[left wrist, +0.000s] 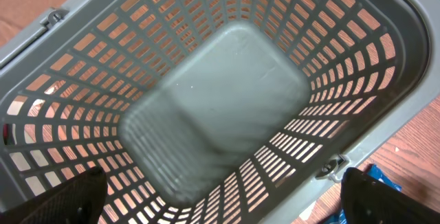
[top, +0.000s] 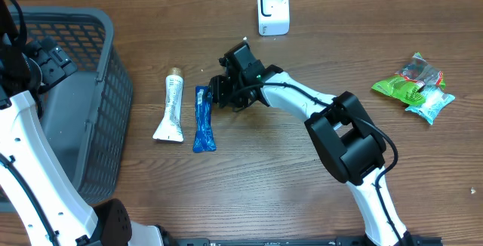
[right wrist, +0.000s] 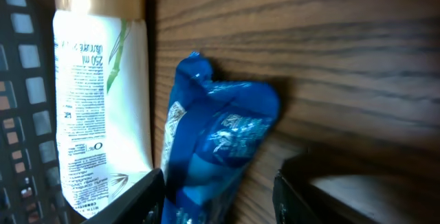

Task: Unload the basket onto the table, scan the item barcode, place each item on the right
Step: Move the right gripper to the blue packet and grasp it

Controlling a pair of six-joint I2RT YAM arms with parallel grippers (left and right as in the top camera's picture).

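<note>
From above, the brown wooden table [top: 249, 189] had long dark grain lines and looked smooth. A grey plastic basket [top: 113, 87] with a grid of holes sat at the left of the frame. Just beside it lay a white tube [top: 171, 110] with a tan cap, flat at its lower end. A shiny blue packet [top: 203, 121], long and thin, lay close to the tube on its right side. A small white scanner [top: 272, 8] with round corners stood at the top middle. A crinkly green packet [top: 404, 87] and a pale blue packet [top: 430, 104] lay together at the far right. The right claw [top: 223, 93] was low at the top end of the blue packet.

From the left wrist, the basket [left wrist: 385, 80] filled the frame, with a smooth grey floor and slotted walls. The left claw [left wrist: 223, 200] was spread wide and held nothing. Its 2 dark fingers [left wrist: 69, 196] showed in the bottom corners.

From the right wrist, the blue packet [right wrist: 213, 141] lay on the wood between 2 black fingers [right wrist: 141, 200]. The right claw was about half open around it. A wide stretch of table showed beside the lower right finger. The white tube [right wrist: 89, 100] with small print lay at the left.
</note>
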